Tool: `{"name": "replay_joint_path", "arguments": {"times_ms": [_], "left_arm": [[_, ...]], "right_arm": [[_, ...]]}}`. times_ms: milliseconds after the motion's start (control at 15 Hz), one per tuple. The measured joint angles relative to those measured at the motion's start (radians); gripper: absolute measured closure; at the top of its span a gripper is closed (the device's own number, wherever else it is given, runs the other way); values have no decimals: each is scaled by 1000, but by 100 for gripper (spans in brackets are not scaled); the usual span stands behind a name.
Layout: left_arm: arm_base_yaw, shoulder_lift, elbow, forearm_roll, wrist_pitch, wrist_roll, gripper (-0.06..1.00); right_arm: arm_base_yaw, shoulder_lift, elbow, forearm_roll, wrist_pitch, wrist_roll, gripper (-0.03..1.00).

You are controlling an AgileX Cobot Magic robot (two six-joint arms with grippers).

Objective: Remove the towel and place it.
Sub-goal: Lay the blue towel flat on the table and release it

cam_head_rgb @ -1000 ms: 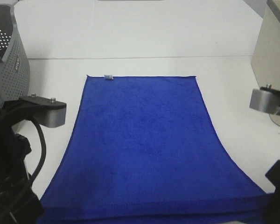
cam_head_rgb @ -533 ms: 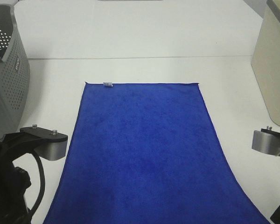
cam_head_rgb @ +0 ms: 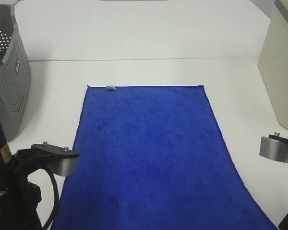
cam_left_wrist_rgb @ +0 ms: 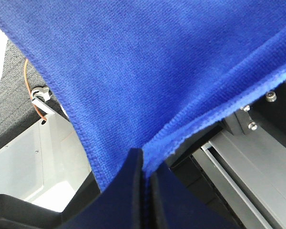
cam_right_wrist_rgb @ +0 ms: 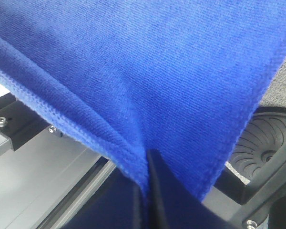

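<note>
The royal-blue towel (cam_head_rgb: pixel 149 153) lies spread flat on the white table, its far edge with a small white tag (cam_head_rgb: pixel 111 87) toward the back, its near end running off the front of the exterior view. In the left wrist view my left gripper (cam_left_wrist_rgb: pixel 145 183) is shut on the towel (cam_left_wrist_rgb: pixel 148 62) at a hemmed corner. My right gripper (cam_right_wrist_rgb: pixel 148 183) is likewise shut on the towel (cam_right_wrist_rgb: pixel 157 62) at the other near corner. Both gripper tips lie below the exterior view's front edge; only the arms' wrist parts show there.
A grey perforated basket (cam_head_rgb: pixel 9 86) stands at the left edge. A beige bin (cam_head_rgb: pixel 283 67) stands at the right edge. White table (cam_head_rgb: pixel 144 43) stretches behind the towel. Beneath the held corners, the wrist views show metal frame rails (cam_left_wrist_rgb: pixel 257 176) and grey floor.
The towel has slid toward the front; its far edge and tag moved nearer to me. Both arms' wrist parts have drawn back toward the front edge, and the folded front hem has left the view.
</note>
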Motion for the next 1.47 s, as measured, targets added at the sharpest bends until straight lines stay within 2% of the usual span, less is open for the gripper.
{"name": "replay_joint_path", "arguments": {"times_ms": [467,600,733,867,1000,1133,1267,1467], "left_arm": [[0,2,0,-27,26,20,94],[0,2,0,-26,28,24,91],[0,2,0,-21,28,24,85],[0,2,0,-21,28,24,72],[0,3,-14,-21,27,24,56],[0,3,-44,-21,24,24,45],[0,3,-56,-21,21,24,43],[0,3,-57,-21,19,24,42]], "right_arm": [[0,1,0,0,1,6,88],[-1,1,0,-3,1,6,85],[-1,1,0,-4,3,6,79],[-1,1,0,-4,3,6,72],[-1,1,1,-4,3,32,59],[-1,1,3,-7,4,81,43],[-1,1,3,-10,4,91,36],[-1,1,-10,-19,5,97,34]]}}
